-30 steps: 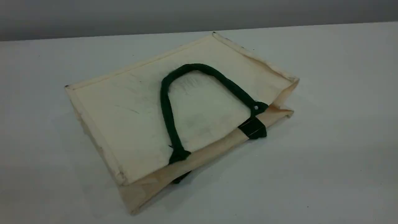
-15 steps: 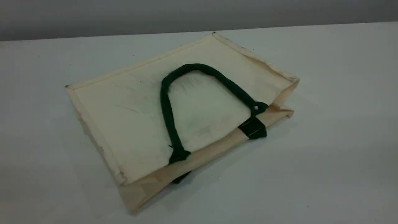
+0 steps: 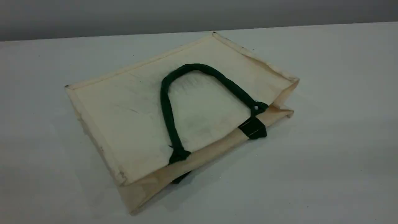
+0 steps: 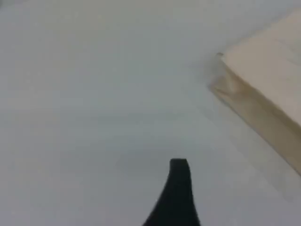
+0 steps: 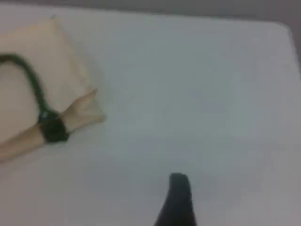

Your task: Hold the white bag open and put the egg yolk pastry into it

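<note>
- Cream canvas: the white bag (image 3: pixel 174 115) lies flat on the pale counter (image 3: pixel 326 155), its mouth edge toward the near right, folded shut.
- Dark green rope handle (image 3: pixel 192 70) arches across the bag's upper face; both of its ends sit at the mouth edge. A second green piece (image 3: pixel 180 178) peeks out from under the bag near the mouth.
- Egg yolk pastry: not visible in any view.
- Left end effector (image 4: pixel 178 193): one dark fingertip shows at the bottom of the left wrist view, above bare counter, touching nothing. A corner of the bag sits to the upper right of it, well apart. Jaws stand wide and hold nothing.
- Right end effector (image 5: pixel 178 200): one dark fingertip shows over bare counter, clear of contact. The bag's mouth corner and a handle end lie to the left, well apart. Jaws nearly fully spread, nothing gripped.
- Neither arm appears in the scene view.
</note>
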